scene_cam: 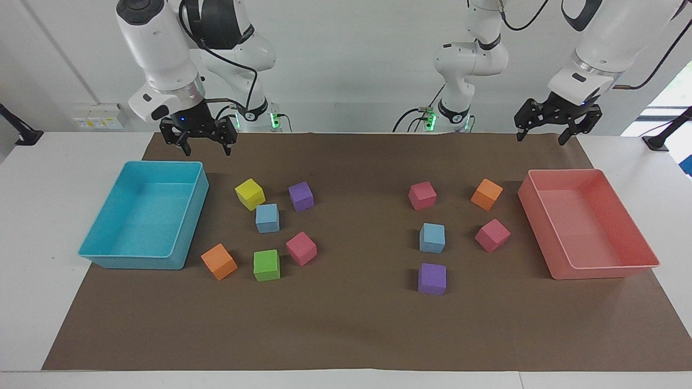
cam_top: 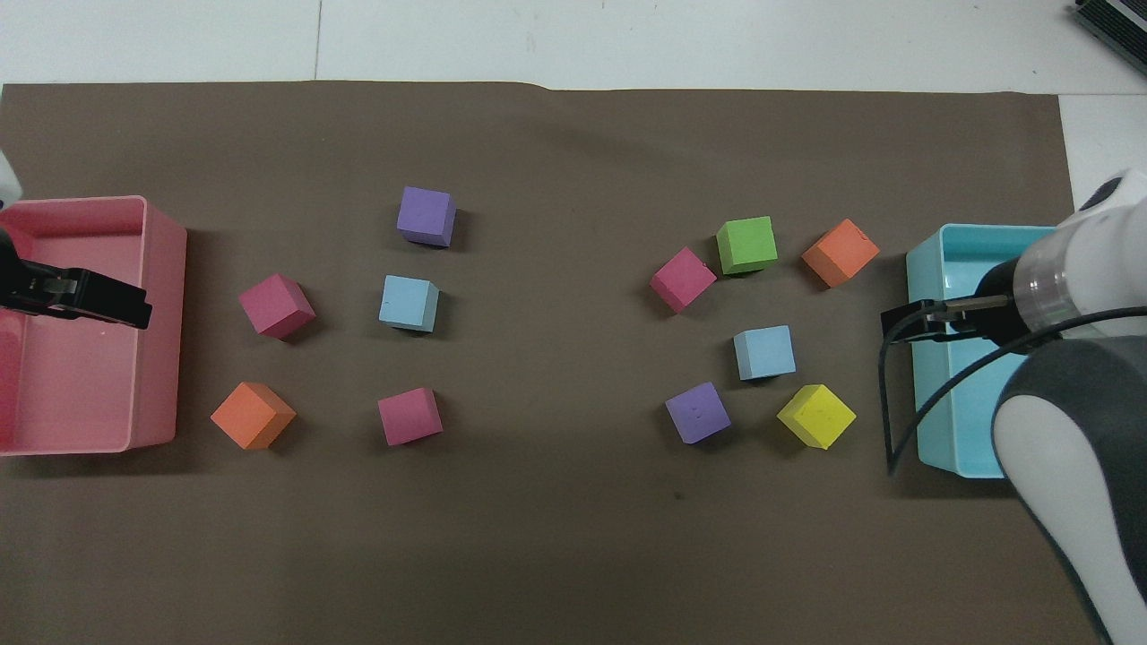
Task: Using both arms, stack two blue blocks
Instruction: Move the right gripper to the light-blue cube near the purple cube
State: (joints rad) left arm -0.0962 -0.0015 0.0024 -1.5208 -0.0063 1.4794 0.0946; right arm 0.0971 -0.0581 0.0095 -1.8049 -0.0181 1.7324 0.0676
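Observation:
One blue block [scene_cam: 267,218] [cam_top: 766,352] lies on the brown mat among the cubes at the right arm's end, between a yellow cube and a green one. The other blue block [scene_cam: 432,237] [cam_top: 409,303] sits at the left arm's end, with a pink cube nearer the robots and a purple one farther. My right gripper [scene_cam: 207,150] hangs open and empty in the air over the cyan tray's inner rim [cam_top: 916,269]. Over the pink tray [scene_cam: 546,227] my left gripper [scene_cam: 540,138] is raised, open and empty too.
Around the blue blocks lie a yellow cube [scene_cam: 250,194], two purple cubes [scene_cam: 301,196] [scene_cam: 432,279], a green cube [scene_cam: 266,265], two orange cubes [scene_cam: 218,261] [scene_cam: 486,194] and three pink cubes [scene_cam: 301,248] [scene_cam: 422,195] [scene_cam: 492,235]. The trays stand at the mat's two ends.

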